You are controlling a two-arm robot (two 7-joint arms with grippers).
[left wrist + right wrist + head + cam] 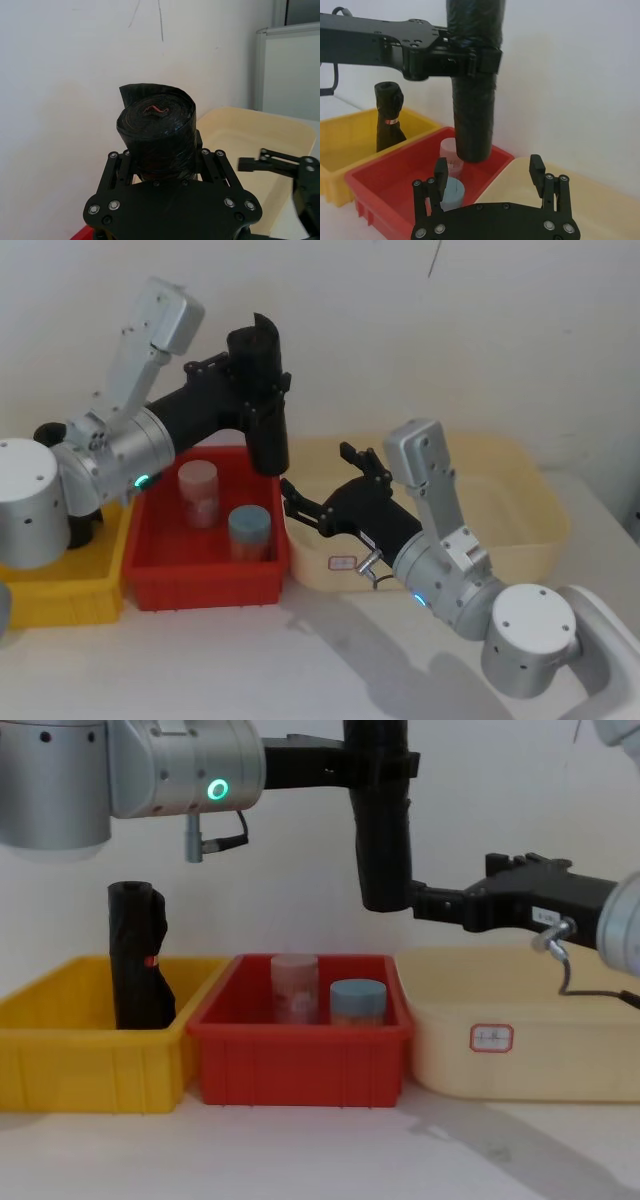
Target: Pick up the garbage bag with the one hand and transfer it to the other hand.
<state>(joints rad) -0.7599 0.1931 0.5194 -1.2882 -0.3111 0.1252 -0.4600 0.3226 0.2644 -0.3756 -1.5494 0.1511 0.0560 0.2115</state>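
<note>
left pincer [161, 169] tight around garbage bag [156, 127]

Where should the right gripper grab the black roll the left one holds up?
Its bare lower half, below where the left gripper clamps it, coming level from the robot's right: the garbage bag hangs upright, and the open right gripper faces it.

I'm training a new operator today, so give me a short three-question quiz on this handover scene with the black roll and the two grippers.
1. True or false: the left gripper holds the garbage bag roll upright, lifted higher than the red bin.
2. The right gripper is: A shut on the roll; B open beside the roll's lower end; C resting on the table.
3. Fill in: the lumpier black roll with the red mark stands in the ___ bin.
Key: 1 true; 2 B; 3 the yellow bin.
</note>
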